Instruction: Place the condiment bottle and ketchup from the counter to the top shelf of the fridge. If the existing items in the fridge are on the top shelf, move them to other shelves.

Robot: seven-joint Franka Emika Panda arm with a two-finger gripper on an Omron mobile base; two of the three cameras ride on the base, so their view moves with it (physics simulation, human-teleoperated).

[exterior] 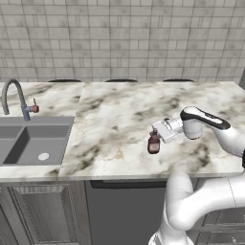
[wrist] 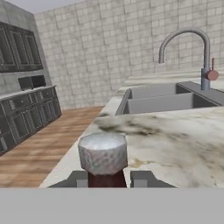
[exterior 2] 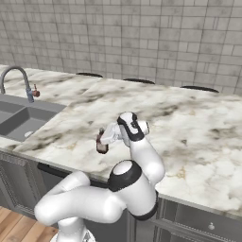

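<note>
The small dark bottle [wrist: 104,164] has its lower part hidden behind the gripper [wrist: 110,178], and the sink [exterior: 28,143] is cut off at the picture's edge.

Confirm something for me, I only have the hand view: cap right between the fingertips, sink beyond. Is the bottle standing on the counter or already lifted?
Observer: Standing. The left base view shows the bottle upright with its base on the counter, near the front edge.
Operator: What colour is the body? I mostly see the cap.
Observer: Dark reddish brown, seen in the right base view.
Operator: From which side does the gripper come in?
Observer: The gripper reaches in sideways from the bottle's right, at neck height, the hand roughly level.
Operator: Anything else close to it on the counter?
Observer: The sink sits well off to its left.
</note>
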